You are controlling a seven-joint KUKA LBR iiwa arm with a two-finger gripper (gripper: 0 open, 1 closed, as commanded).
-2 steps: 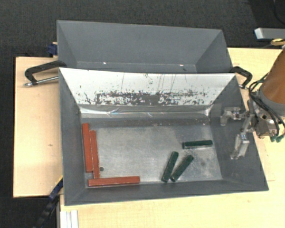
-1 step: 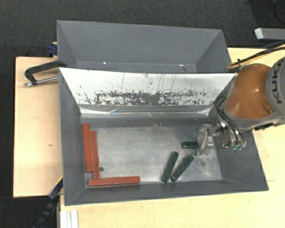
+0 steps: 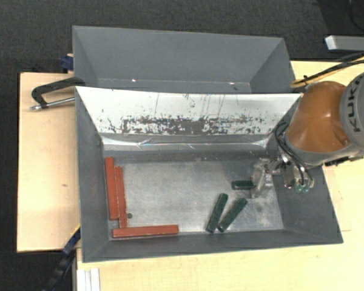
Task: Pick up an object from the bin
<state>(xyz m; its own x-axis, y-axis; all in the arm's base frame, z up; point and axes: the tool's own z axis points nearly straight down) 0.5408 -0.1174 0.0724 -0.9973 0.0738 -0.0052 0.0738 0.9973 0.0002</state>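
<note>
Two dark green flat sticks lie low-right in grey metal bin. Gripper beside short dark green block; open or closed, cannot tell.

In the bin, two long bars lie side by side at nine o'clock, along the left wall. A third bar lies at seven o'clock, along the near wall. Two sticks lie side by side at four o'clock. A small piece sits at three o'clock, with the gripper just beyond it.
</note>
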